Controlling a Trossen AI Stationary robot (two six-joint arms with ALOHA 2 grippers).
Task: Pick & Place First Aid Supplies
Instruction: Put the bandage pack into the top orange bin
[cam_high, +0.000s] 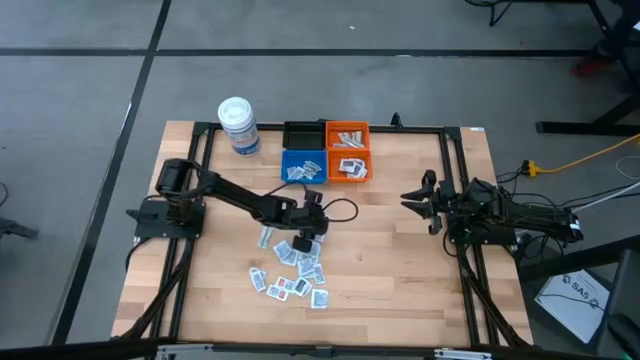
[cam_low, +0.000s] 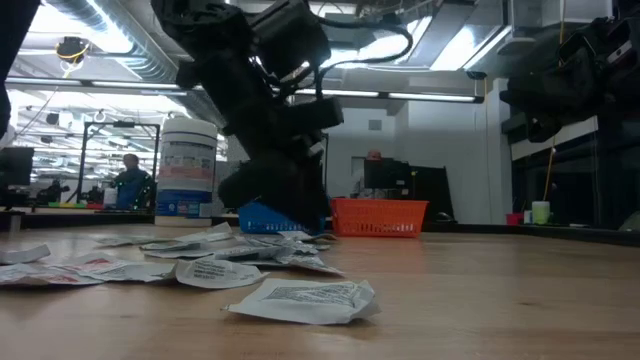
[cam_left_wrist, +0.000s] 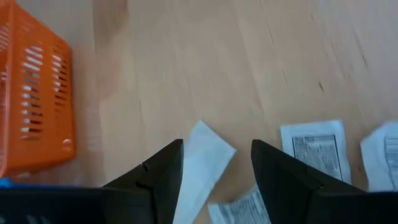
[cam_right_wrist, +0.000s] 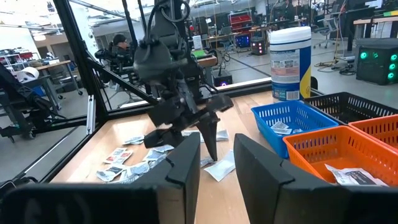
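Robotics lab/workshop: exposed ceiling ducts (cam_low: 110, 45), strip lights (cam_low: 420, 97), equipment benches (cam_right_wrist: 214, 59), seated person (cam_right_wrist: 118, 43) w/ monitors.

Left hand (cam_left_wrist: 216, 177) over the wooden surface (cam_left_wrist: 205, 56), its two dark fingers (cam_left_wrist: 161, 180) spread apart. A plain white sachet (cam_left_wrist: 202, 163) lies on the wood in the gap between them, one corner pointing away from the hand. Beside it, a printed sachet (cam_left_wrist: 318, 149) lies flat; another printed sachet (cam_left_wrist: 239, 208) sits partly hidden near the fingers. Orange slotted bin (cam_left_wrist: 34, 99) at the frame's edge.
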